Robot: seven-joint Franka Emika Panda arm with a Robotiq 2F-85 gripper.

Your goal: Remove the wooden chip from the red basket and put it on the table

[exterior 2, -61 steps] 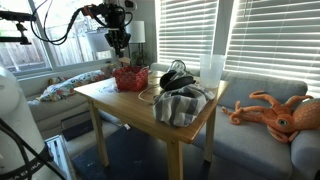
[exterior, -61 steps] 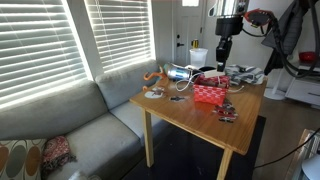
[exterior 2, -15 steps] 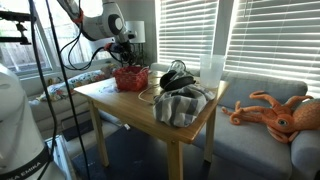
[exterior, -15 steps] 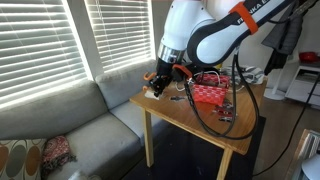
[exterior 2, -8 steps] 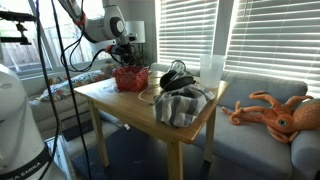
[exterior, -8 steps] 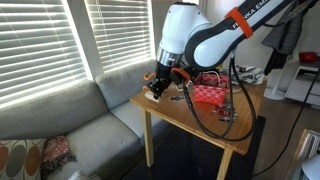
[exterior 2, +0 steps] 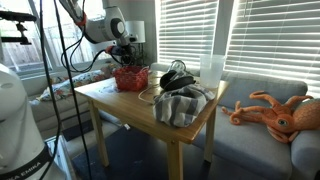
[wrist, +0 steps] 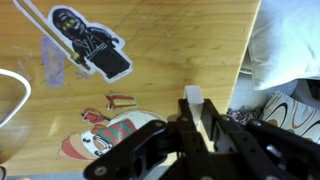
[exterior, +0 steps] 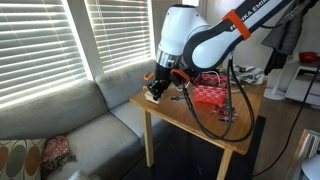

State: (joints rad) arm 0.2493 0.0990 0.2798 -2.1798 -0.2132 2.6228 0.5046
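**Setting the chip down near the edge of the surface**

The step in hand seemed to be the putting down. The gripper (exterior: 155, 92) hung low over the corner of the surface (exterior: 190, 118) that is nearest to the grey sofa (exterior: 70, 125). It was well apart from the red basket (exterior: 208, 93), which stood further in on the same surface.

In the wrist view a small pale, flat piece stood up between the dark fingers. By its colour and size it was most probably the wooden chip (wrist: 194, 100). It was therefore out of the basket, and it was already resting on the wood.

To do this step well, the arm should probably keep the lower side of the chip on the wood. The jaws should then open, and slowly, so that the chip lies flat and does not jump away. The edge of the surface was just beside the chip in the wrist view, with the sofa cushion beyond it. A small shift inward, toward the sticker of a black hooded figure (wrist: 88, 42), would be safer before the release. After the release the arm should rise straight up, so that no finger pushes the chip over the edge.

The jaws stood close together, with only a narrow gap, and that gap was filled by the chip. They appeared to be clamped on its two flat sides and touched nothing else. Both exterior views were too small to confirm this grasp.
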